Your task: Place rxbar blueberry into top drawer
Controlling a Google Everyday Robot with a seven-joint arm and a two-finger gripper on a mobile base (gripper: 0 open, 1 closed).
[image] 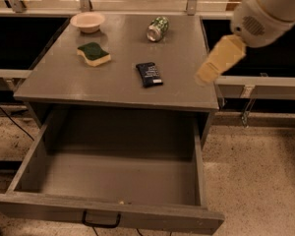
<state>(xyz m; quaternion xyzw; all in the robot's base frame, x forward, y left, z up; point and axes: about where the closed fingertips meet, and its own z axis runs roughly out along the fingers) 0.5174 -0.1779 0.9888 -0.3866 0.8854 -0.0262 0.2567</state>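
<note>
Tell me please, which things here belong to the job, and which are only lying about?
For the job: rxbar blueberry, flat on the cabinet top; top drawer, pulled open; gripper, in the air near the top's right edge.
Lying about: sponge; green can on its side; pale bowl.
</note>
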